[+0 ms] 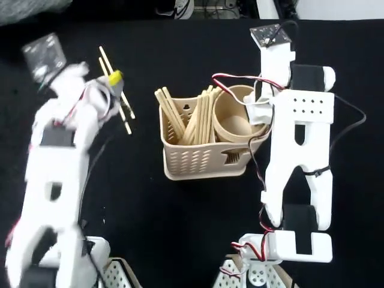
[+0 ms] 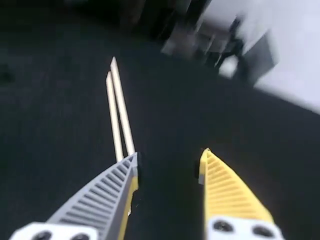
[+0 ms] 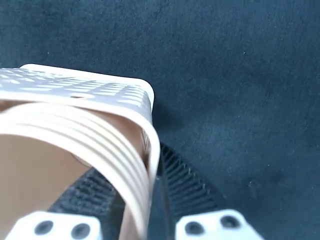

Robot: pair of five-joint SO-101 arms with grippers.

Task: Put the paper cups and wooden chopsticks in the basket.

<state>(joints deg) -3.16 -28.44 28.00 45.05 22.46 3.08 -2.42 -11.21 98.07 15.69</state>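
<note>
Chopsticks loose on open cloth at spread left jaws; right jaws tight on paper cups inside basket edge.

The desk is covered in black. The basket is coloured beige and patterned with slots. The paper cups are coloured tan, the chopsticks pale wood.

Black cloth-covered table, pale surface beyond its far edge
</note>
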